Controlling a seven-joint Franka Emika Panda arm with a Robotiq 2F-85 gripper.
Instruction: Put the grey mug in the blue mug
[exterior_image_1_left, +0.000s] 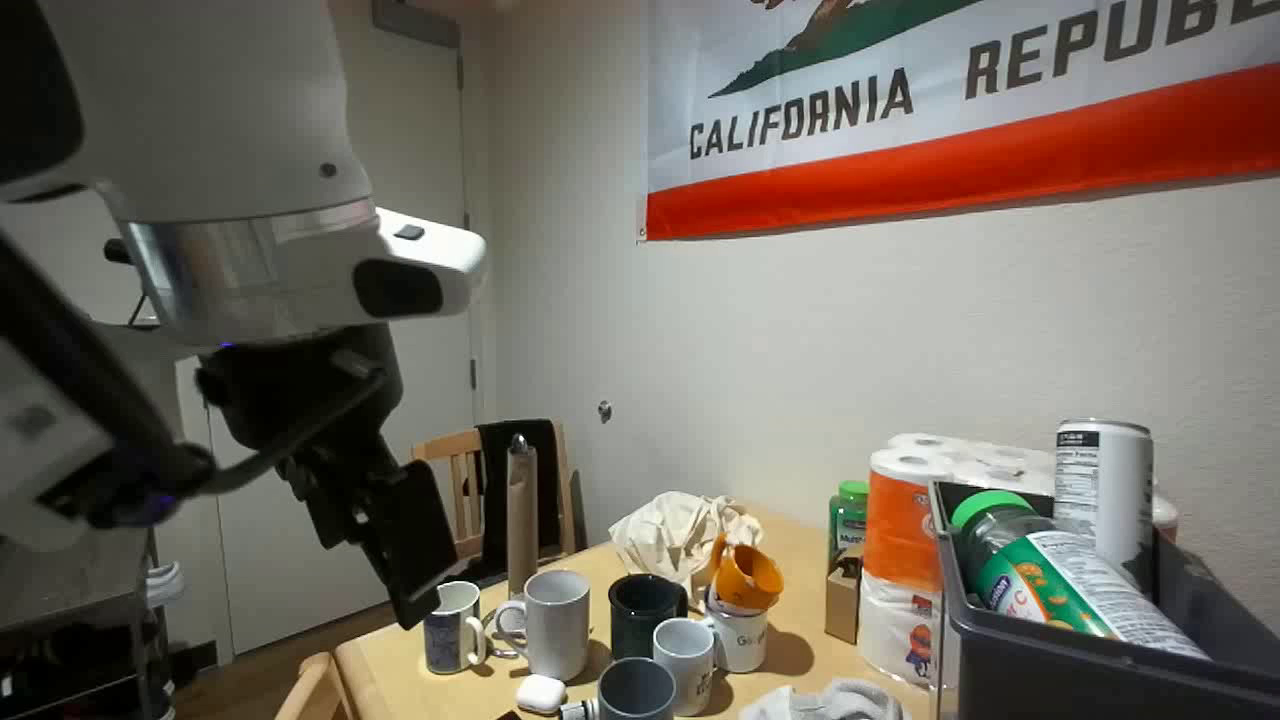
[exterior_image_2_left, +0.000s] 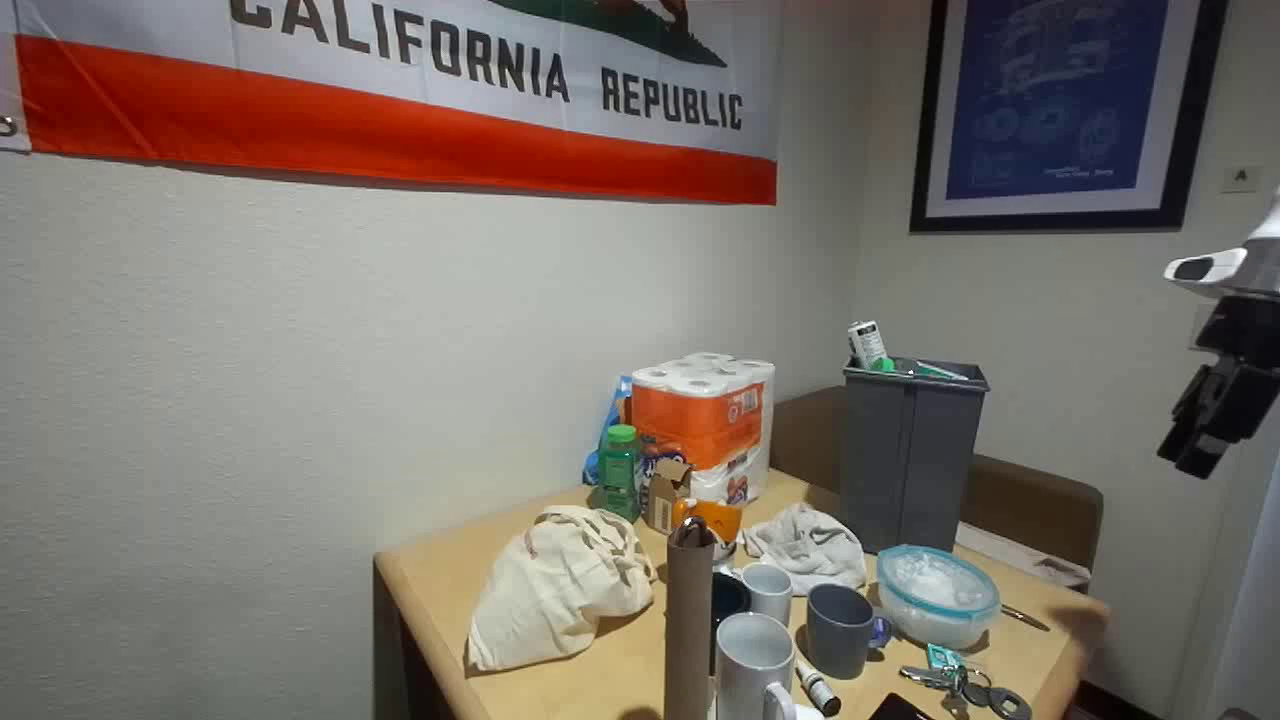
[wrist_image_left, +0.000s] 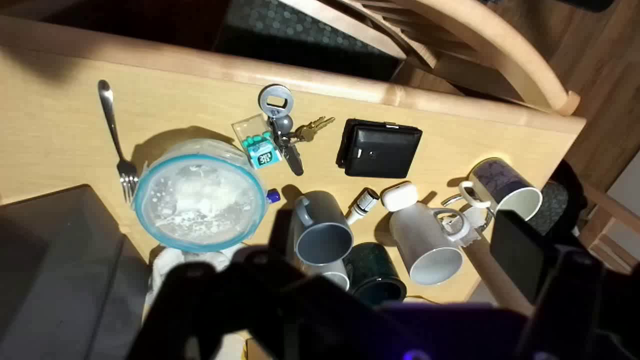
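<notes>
The grey mug (exterior_image_1_left: 637, 688) stands upright on the table, with its handle turned to the near edge; it also shows in an exterior view (exterior_image_2_left: 840, 630) and in the wrist view (wrist_image_left: 322, 227). The blue mug (exterior_image_1_left: 640, 620), very dark, stands upright behind it; in an exterior view (exterior_image_2_left: 732, 597) the cardboard tube partly covers it. In the wrist view the blue mug (wrist_image_left: 372, 267) is partly cut off by the gripper body. My gripper (wrist_image_left: 397, 227) is open and empty, high above the mugs. It hangs tilted in both exterior views (exterior_image_1_left: 380, 570) (exterior_image_2_left: 1182, 455).
A tall light mug (exterior_image_1_left: 557, 625), a small white mug (exterior_image_1_left: 685, 660) and a patterned mug (exterior_image_1_left: 455, 630) stand close by. An orange mug (exterior_image_1_left: 748, 577) sits tilted on a white mug (exterior_image_1_left: 742, 640). A cardboard tube (exterior_image_2_left: 690, 620) stands upright. A grey bin (exterior_image_2_left: 905, 460) and round container (exterior_image_2_left: 938, 600) stand beyond.
</notes>
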